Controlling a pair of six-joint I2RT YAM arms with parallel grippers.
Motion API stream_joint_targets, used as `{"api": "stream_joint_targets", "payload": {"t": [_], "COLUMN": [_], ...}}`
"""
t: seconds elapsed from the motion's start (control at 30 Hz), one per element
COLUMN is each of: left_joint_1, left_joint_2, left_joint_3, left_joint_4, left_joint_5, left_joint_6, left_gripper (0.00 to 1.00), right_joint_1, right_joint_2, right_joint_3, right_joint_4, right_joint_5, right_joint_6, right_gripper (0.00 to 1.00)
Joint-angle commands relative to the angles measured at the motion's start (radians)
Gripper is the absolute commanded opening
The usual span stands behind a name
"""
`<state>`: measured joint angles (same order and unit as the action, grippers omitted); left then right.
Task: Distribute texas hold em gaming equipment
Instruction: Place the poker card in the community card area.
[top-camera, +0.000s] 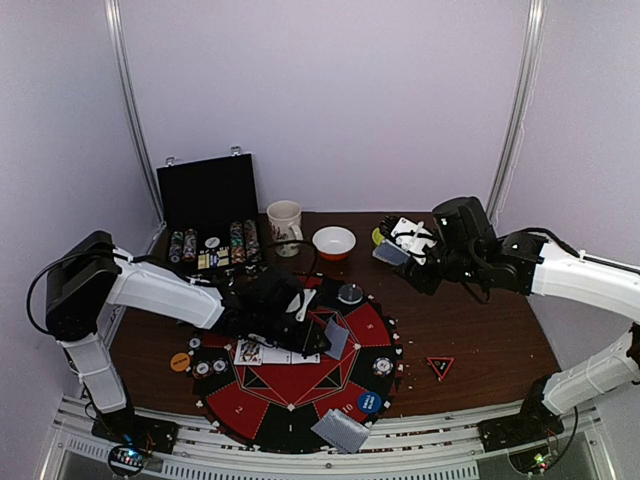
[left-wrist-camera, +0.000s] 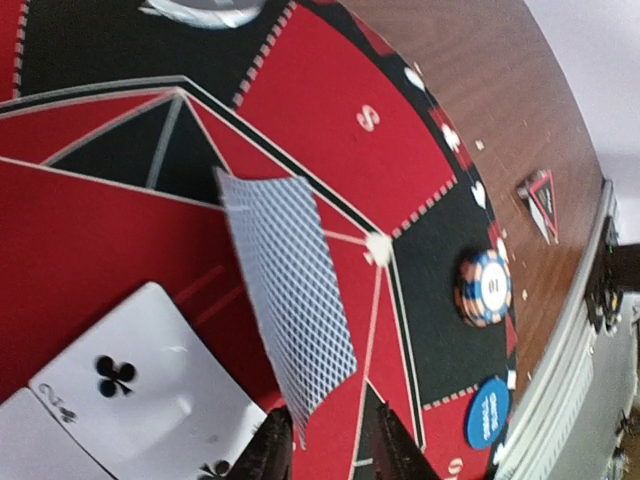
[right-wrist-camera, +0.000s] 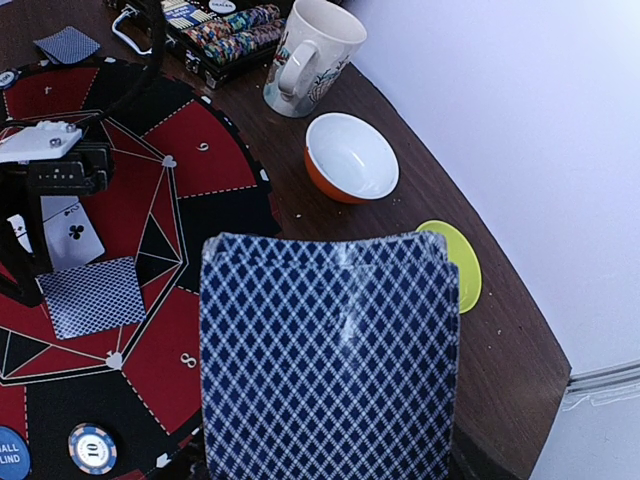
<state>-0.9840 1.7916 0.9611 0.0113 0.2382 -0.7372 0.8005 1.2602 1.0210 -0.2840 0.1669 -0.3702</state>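
Pale lilac walls (top-camera: 320, 100) surround a dark brown wooden table (top-camera: 480, 330).

glossy cards (left-wrist-camera: 290, 290), matt cloth mat (left-wrist-camera: 330, 90), wooden table (left-wrist-camera: 500, 85).

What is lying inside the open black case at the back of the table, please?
The case holds rows of striped poker chips and small items in the middle, too small to identify. Anything beneath the chips is hidden.
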Motion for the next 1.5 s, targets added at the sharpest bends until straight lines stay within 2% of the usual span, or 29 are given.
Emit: {"api": "stream_joint_targets", "payload": {"t": [0.0,0.3,0.8,0.87,1.0,1.13,1.2,1.3,1.47], "left_joint_1": [-0.007,0.013,0.076,0.085,0.087,0.085,0.081,0.073,0.07], "left_joint_2": [0.007,0.052,0.097,0.108,0.113,0.087,0.065,0.026,-0.043], "left_joint_3": [0.079,0.132,0.178,0.178,0.177,0.118,0.066,0.012,-0.013], "left_joint_4": [-0.073,-0.145,-0.159,-0.159,-0.165,-0.129,-0.072,-0.003,0.035], "left_joint_5": [0.172,0.189,0.08,0.074,0.08,0.123,0.152,0.141,0.033], "left_joint_6": [0.114,0.119,0.156,0.16,0.156,0.087,0.03,-0.043,-0.102], "left_gripper": [0.31,0.37,0.4,0.36,0.18,0.09,0.01,0.0,0.0], "right_joint_1": [-0.002,-0.003,-0.002,-0.002,-0.002,-0.003,-0.002,-0.003,-0.001], "right_joint_2": [-0.016,-0.021,-0.029,-0.029,-0.029,-0.031,-0.033,-0.033,-0.034], "right_joint_3": [0.009,0.014,-0.002,-0.001,0.002,-0.001,-0.004,-0.006,-0.002], "right_joint_4": [-0.006,-0.012,-0.012,-0.011,-0.016,-0.023,-0.023,-0.023,-0.025], "right_joint_5": [-0.006,-0.019,-0.037,-0.046,-0.05,-0.053,-0.057,-0.062,-0.067], "right_joint_6": [-0.006,-0.012,-0.014,-0.013,-0.013,-0.013,-0.012,-0.009,-0.007], "right_gripper": [0.56,0.56,0.56,0.56,0.56,0.56,0.56,0.56,0.56]}}
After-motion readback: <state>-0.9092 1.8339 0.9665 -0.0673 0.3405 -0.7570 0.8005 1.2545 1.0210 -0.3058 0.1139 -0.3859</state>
